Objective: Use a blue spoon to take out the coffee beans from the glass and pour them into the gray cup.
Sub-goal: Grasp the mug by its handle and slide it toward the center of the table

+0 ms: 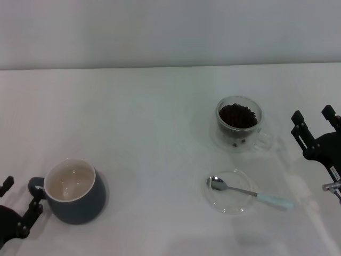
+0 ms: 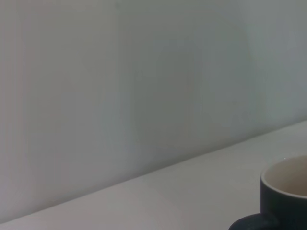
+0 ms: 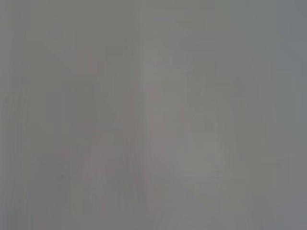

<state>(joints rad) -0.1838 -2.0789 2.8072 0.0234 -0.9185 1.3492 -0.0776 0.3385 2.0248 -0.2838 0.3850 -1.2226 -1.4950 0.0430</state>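
The blue spoon (image 1: 249,192) lies in the lower right of the head view, its shiny metal bowl resting in a shallow clear dish (image 1: 229,192) and its pale blue handle reaching out over the dish rim toward the right edge of the frame. Its long axis runs nearly level across the frame, bowl end to the left and handle end tipped slightly lower to the right. It looks light, stiff and thin, and the metal stem is likely slippery, so the blue handle seems the better place to pinch it, where it clears the dish. The glass (image 1: 239,124) with the coffee beans (image 1: 237,116) stands just above the dish; it looks fragile and easy to knock. The gray cup (image 1: 73,190) sits at lower left on the white bench (image 1: 160,117), empty. The right gripper (image 1: 315,124) hangs at the right edge with jaws spread, holding nothing; the left gripper (image 1: 20,201) sits at the lower left corner beside the cup's handle, jaws also apart.
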